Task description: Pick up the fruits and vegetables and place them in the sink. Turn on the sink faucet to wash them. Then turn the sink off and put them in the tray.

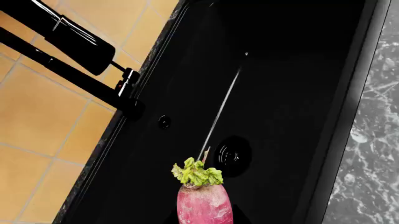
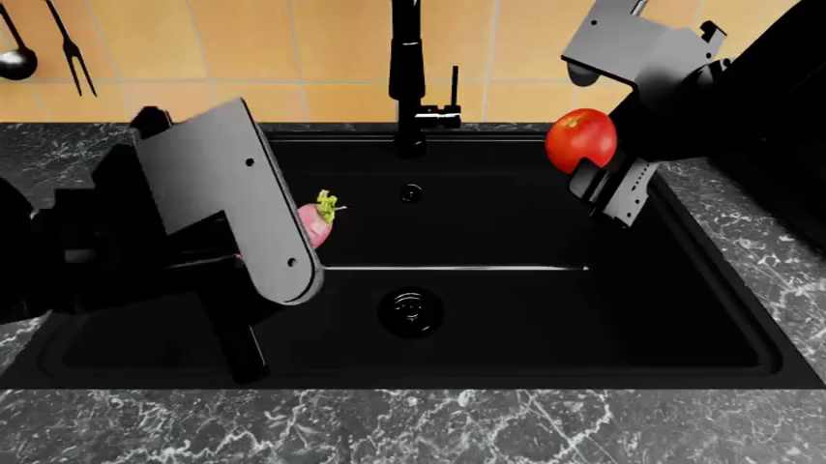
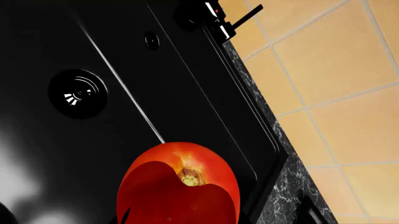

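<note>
- Left gripper (image 2: 278, 246) pinches the pink elongated radish (image 2: 316, 222) over the matte black sink basin (image 2: 671, 319), left side.
- Right gripper (image 2: 597, 164) pinches the glossy red tomato (image 2: 581, 139) above the far right — lower both before releasing, to avoid rolling.

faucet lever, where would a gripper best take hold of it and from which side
Probably the free upper end of the faucet lever, from the front across the sink. It is a thin upright rod to the right of the spout, so the jaws should close on its narrow width.
</note>
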Robot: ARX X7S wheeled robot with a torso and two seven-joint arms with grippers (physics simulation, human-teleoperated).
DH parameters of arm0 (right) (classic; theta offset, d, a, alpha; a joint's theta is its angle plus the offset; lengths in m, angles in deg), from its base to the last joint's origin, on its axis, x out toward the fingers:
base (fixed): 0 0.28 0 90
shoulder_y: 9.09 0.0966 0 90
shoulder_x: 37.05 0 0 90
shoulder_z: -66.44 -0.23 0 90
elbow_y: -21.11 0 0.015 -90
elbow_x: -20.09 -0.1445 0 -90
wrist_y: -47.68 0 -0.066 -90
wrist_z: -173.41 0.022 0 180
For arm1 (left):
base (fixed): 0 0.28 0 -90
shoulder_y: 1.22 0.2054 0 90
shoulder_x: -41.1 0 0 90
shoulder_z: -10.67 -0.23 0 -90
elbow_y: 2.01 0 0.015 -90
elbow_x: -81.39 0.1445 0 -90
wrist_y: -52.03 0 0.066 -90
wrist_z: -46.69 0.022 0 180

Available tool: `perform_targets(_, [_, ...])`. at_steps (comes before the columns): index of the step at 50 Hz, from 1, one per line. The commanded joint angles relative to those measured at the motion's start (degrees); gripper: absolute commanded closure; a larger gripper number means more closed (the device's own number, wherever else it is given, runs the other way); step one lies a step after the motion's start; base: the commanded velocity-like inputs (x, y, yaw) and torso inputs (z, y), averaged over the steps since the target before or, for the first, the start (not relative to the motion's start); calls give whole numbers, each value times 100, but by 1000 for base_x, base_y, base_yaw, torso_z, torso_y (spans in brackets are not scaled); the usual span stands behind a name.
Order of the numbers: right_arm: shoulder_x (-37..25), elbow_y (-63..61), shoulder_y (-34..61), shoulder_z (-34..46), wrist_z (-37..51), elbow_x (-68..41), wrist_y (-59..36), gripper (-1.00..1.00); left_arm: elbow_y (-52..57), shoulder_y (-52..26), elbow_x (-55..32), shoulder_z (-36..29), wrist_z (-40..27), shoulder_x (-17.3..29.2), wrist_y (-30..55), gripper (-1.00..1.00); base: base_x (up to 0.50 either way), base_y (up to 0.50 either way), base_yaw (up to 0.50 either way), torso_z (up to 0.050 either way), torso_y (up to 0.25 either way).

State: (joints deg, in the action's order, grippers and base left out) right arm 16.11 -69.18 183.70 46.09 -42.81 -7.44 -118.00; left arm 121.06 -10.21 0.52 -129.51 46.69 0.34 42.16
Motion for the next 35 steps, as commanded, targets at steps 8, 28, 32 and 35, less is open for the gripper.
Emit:
perform_targets(8, [41, 30, 61, -17, -3, 66, 92, 100, 109, -885, -1241, 530, -1220, 159, 164, 100, -78, 0, 0, 0, 0])
perform_targets(28, [85, 96, 63, -191, 48, 9, 184, 100, 213, -622, -811, 296, -940, 52, 9, 100, -290, -308, 0, 0, 0])
perform_targets(32, [80, 63, 82, -250, 69, -2, 216, 100, 213, -617, -810, 270, -940, 57, 0, 100, -233, -500, 0, 0, 0])
perform_targets(35, [82, 54, 87, -289, 86, -11, 230, 100, 218, -596, -785, 247, -932, 61, -16, 100, -236, -500, 0, 0, 0])
